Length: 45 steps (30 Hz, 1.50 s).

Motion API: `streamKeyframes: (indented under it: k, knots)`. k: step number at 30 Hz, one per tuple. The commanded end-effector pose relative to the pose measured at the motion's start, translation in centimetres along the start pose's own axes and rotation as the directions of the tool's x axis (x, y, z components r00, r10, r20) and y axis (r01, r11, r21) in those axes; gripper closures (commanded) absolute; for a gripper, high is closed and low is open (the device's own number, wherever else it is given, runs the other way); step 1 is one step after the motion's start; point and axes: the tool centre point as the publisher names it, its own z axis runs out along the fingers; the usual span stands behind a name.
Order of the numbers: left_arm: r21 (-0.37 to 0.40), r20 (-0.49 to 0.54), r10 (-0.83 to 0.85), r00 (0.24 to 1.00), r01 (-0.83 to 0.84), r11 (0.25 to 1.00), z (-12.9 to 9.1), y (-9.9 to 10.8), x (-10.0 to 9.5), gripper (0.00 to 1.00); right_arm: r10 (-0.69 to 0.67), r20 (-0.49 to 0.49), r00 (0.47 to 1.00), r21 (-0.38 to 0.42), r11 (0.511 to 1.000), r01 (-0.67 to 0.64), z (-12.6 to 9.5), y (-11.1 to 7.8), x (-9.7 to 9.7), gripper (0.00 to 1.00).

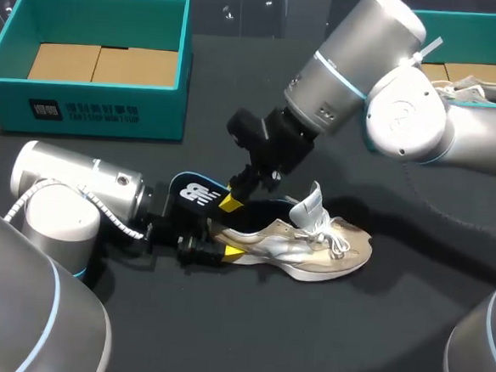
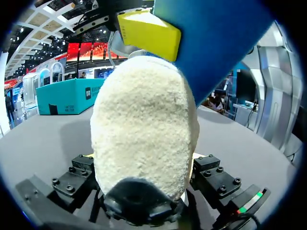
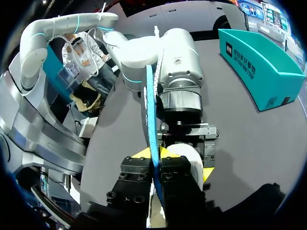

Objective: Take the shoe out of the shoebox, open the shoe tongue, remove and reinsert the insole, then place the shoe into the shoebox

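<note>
While the left gripper (image 1: 216, 239) is clamping the sneaker (image 1: 312, 246) by its heel, the right gripper (image 3: 156, 165) is pinching the blue insole (image 1: 192, 191). It's sticking up right over that heel.

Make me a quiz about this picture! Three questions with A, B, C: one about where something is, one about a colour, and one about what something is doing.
1. Where is the shoe?
A. inside a teal box
B. lying on the table
C. hanging high in the air

2. What colour is the insole?
A. red
B. yellow
C. blue

3. What are the right arm's jaws doing?
A. shut on the insole
B. open and empty
C. shut on a lace

Answers:
1 B, its sole rests on the dark table.
2 C, it is dark blue with white print.
3 A, the right wrist view shows them pressing the insole from both sides.
</note>
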Motion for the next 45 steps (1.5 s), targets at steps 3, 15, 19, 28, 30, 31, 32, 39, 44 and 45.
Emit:
streamKeyframes:
  k: [3,15,19,28,30,31,32,39,44,45]
  knots:
    - [-0.002,0.001,0.0,1.0,0.0,1.0,0.1,0.1,-0.1,1.0,0.002,0.013,1.0,0.024,1.0,-0.002,-0.4,0.6,0.5,1.0]
    - [-0.002,0.001,0.0,1.0,0.0,1.0,0.1,0.1,-0.1,1.0,-0.129,0.049,0.99,-0.094,0.987,0.133,-2.2,3.1,2.3,1.0]
    - [-0.002,0.001,0.0,1.0,0.0,1.0,0.1,0.1,-0.1,1.0,-0.125,0.07,0.99,-0.231,0.963,0.138,-5.3,4.9,4.5,1.0]
    - [-0.002,0.001,0.0,1.0,0.0,1.0,0.1,0.1,-0.1,1.0,-0.227,0.064,0.972,-0.444,0.865,0.232,-7.7,6.3,6.8,1.0]
    - [-0.002,0.001,0.0,1.0,0.0,1.0,0.1,0.1,-0.1,1.0,-0.227,0.064,0.972,-0.444,0.865,0.232,-7.7,6.3,6.8,1.0]
    - [-0.002,0.001,0.0,1.0,0.0,1.0,0.1,0.1,-0.1,1.0,-0.227,0.064,0.972,-0.444,0.865,0.232,-7.7,6.3,6.8,1.0]
    - [-0.002,0.001,0.0,1.0,0.0,1.0,0.1,0.1,-0.1,1.0,-0.227,0.064,0.972,-0.444,0.865,0.232,-7.7,6.3,6.8,1.0]
    - [-0.002,0.001,0.0,1.0,0.0,1.0,0.1,0.1,-0.1,1.0,-0.252,0.118,0.961,-0.5,0.82,0.277,-10.8,7.4,8.6,1.0]
    - [-0.002,0.001,0.0,1.0,0.0,1.0,0.1,0.1,-0.1,1.0,-0.189,0.088,0.978,-0.639,0.743,0.201,-14.7,8.2,12.0,1.0]
    - [-0.002,0.001,0.0,1.0,0.0,1.0,0.1,0.1,-0.1,1.0,-0.188,0.086,0.978,-0.649,0.734,0.198,-15.4,8.5,12.9,1.0]
